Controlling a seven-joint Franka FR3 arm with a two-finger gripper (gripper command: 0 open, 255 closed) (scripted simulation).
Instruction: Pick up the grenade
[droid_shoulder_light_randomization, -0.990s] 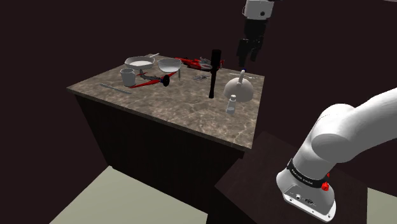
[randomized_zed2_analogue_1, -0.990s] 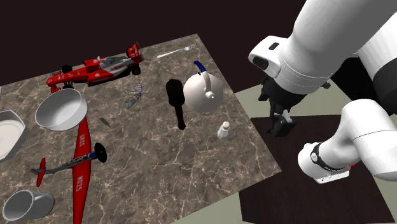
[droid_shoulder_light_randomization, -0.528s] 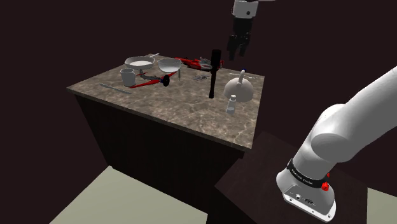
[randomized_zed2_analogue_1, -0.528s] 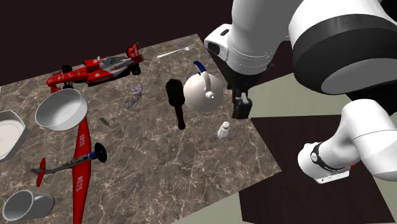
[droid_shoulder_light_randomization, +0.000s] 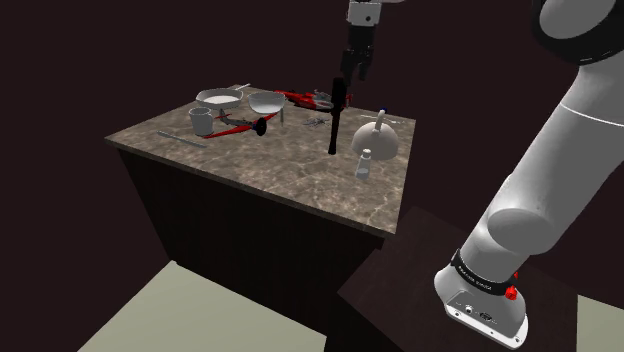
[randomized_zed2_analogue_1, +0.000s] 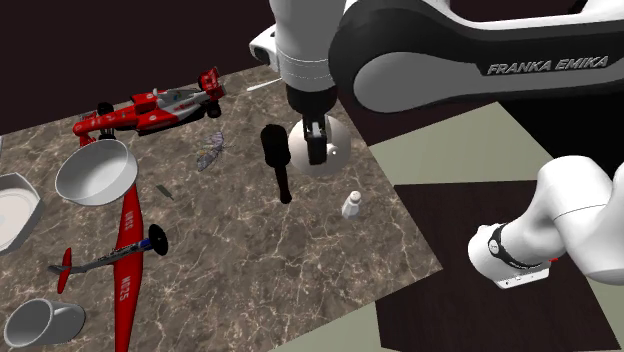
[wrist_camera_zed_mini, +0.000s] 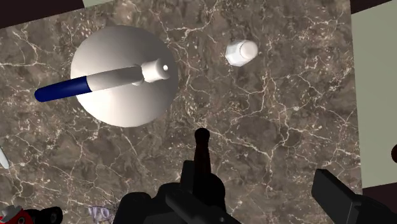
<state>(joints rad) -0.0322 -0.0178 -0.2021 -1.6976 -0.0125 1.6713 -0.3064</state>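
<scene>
Gripper (droid_shoulder_light_randomization: 357, 66) hangs high over the dark, white-veined marbled tabletop (droid_shoulder_light_randomization: 270, 165), fingers apart w/ nothing held. Black stick grenade (droid_shoulder_light_randomization: 337, 115) stands upright below, prob. just under the fingers, beside a round white kettle (wrist_camera_zed_mini: 121, 108). Small white bottle (droid_shoulder_light_randomization: 364, 165) nearby. Dark cabinet base, pale floor (droid_shoulder_light_randomization: 190, 310), v. dark walls.

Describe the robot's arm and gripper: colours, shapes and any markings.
The arm has thick, rounded white links with dark joint bands. Grey lettering on one link reads FRANKA EMIKA. A small red spot sits near its base. The gripper is all black, with two blocky fingers.
</scene>
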